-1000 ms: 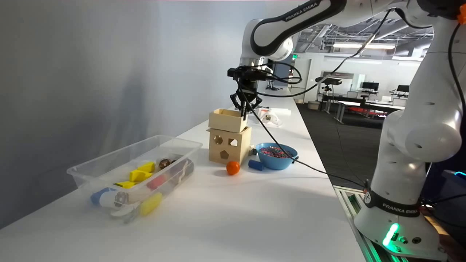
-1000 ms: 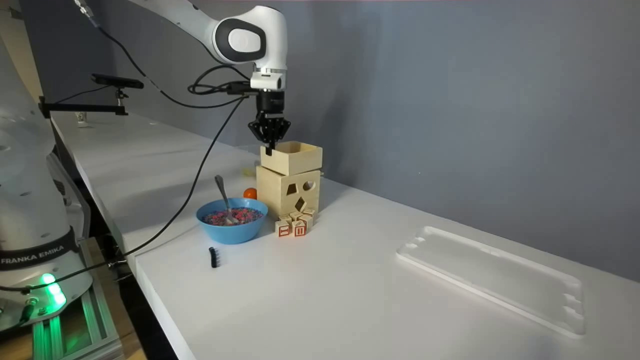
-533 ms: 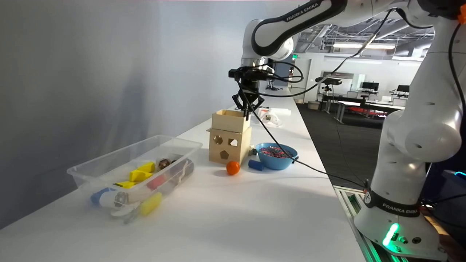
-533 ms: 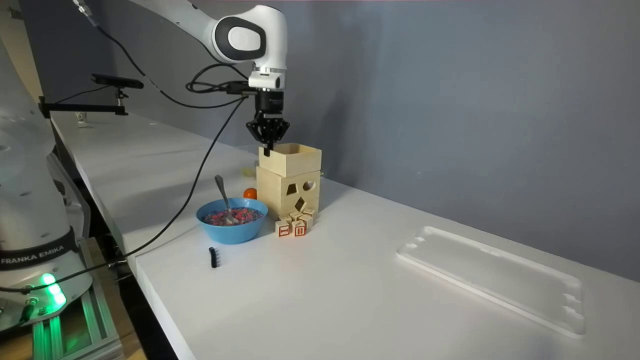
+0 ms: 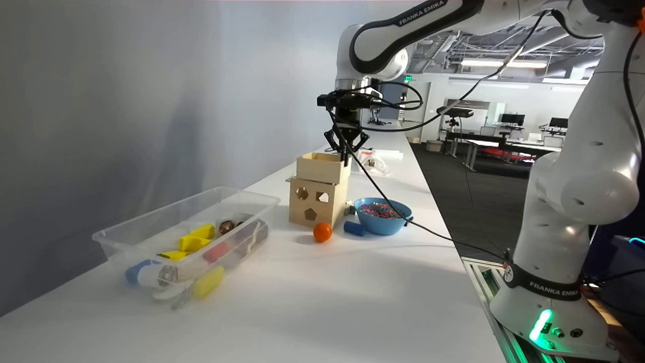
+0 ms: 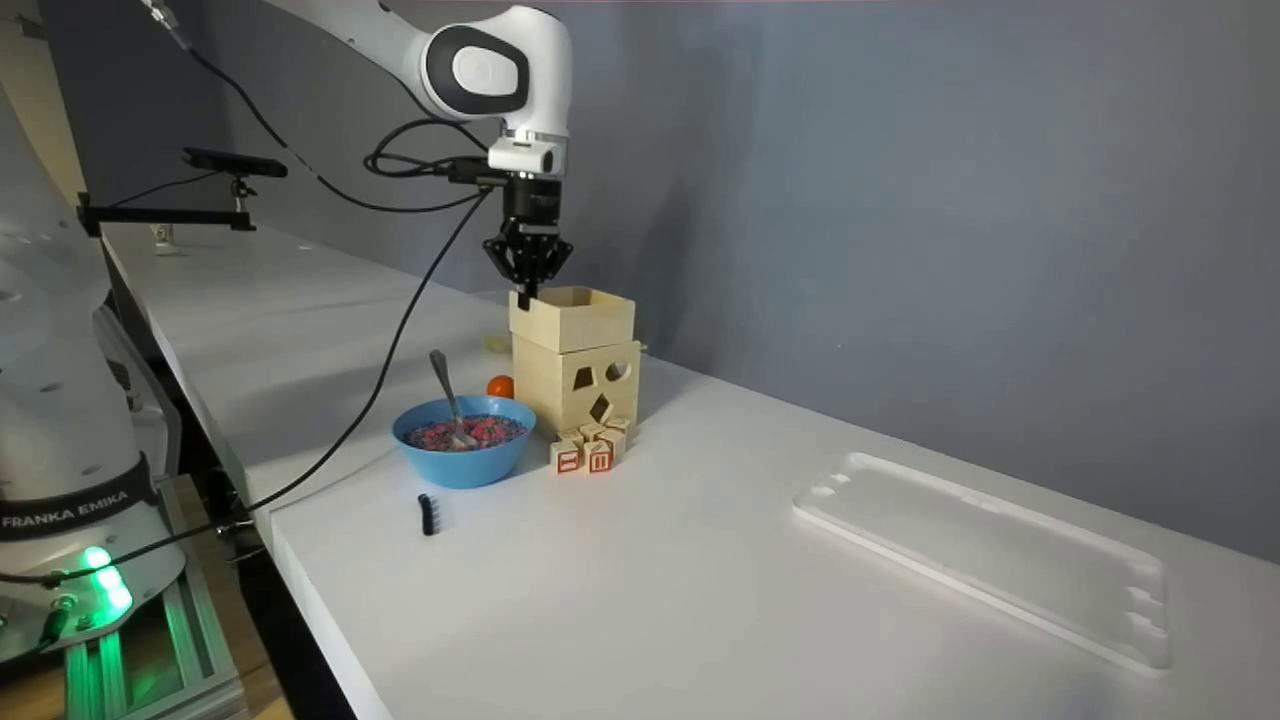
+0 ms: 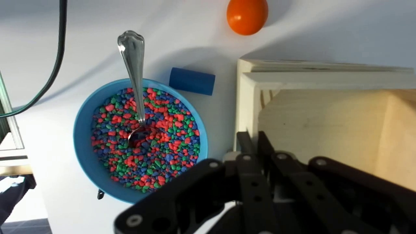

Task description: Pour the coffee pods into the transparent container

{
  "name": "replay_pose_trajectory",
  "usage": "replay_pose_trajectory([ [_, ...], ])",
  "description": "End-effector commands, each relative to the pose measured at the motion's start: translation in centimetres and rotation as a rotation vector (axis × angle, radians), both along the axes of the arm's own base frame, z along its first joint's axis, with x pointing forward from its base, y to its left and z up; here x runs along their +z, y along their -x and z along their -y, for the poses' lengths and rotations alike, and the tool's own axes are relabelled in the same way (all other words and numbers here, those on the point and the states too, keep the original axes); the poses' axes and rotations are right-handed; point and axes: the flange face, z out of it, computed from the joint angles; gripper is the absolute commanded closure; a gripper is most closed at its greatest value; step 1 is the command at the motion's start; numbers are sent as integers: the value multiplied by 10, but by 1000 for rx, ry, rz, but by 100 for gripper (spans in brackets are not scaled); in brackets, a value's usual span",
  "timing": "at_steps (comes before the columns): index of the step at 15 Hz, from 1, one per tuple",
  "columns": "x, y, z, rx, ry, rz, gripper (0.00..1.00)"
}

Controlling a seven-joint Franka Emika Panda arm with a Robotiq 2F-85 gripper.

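the pouring seems largely done: coffee pods [image 5: 194, 243], with yellow, red and brown among them, are seen lying in the transparent container [image 5: 166, 226], which is set near the wall in an exterior view. farther toward its near side, blue, white and yellow pieces are hazed, and whether they are inside it or in front of it cannot be told. the wooden box [image 5: 320, 170], taken to be the pouring vessel, is held over the wooden cube [image 5: 311, 202], its side wall pinched between the closed fingertips of the gripper [image 7: 253, 136]. whether its weight is borne by the cube cannot be told, nor whether any pod is left in it, since part of its inside is cut off in the wrist view. what is left, as judged, is for the box to be seated and let go. just beside the cube a blue bowl [image 7: 84, 143] of coloured grains is seen, with a spoon [image 7: 131, 53] stood in it; a blue cylinder [image 7: 192, 81] and an orange piece [image 7: 247, 15] are placed near. letter blocks [image 6: 598, 458] are grouped at the cube's foot, where anything dropped would be caught among them. a flat clear lid [image 6: 985, 565] is set well apart. the spoon handle could be snagged by the hanging cable [image 7: 62, 24], and care is called for there
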Motion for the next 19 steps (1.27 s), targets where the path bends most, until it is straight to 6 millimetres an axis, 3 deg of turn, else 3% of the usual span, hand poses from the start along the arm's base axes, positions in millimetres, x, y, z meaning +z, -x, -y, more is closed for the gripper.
replay_pose_trajectory([
  [1, 7, 4, -4, -37, 12, -21, 98],
  [2, 7, 4, -4, -43, 11, -22, 98],
  [3, 6, 4, -5, -48, 12, -23, 69],
  [5, 6, 3, -6, -57, 11, -22, 64],
  [8, 8, 3, -7, -65, 14, -17, 41],
  [13, 43, 20, -6, -83, 30, 55, 7],
  [14, 53, 25, -5, -94, 35, 85, 1],
  [17, 83, 34, -11, -17, -34, 205, 0],
  [18, 65, 21, -6, -56, 4, 130, 0],
  [19, 76, 25, -8, -41, -5, 156, 0],
])
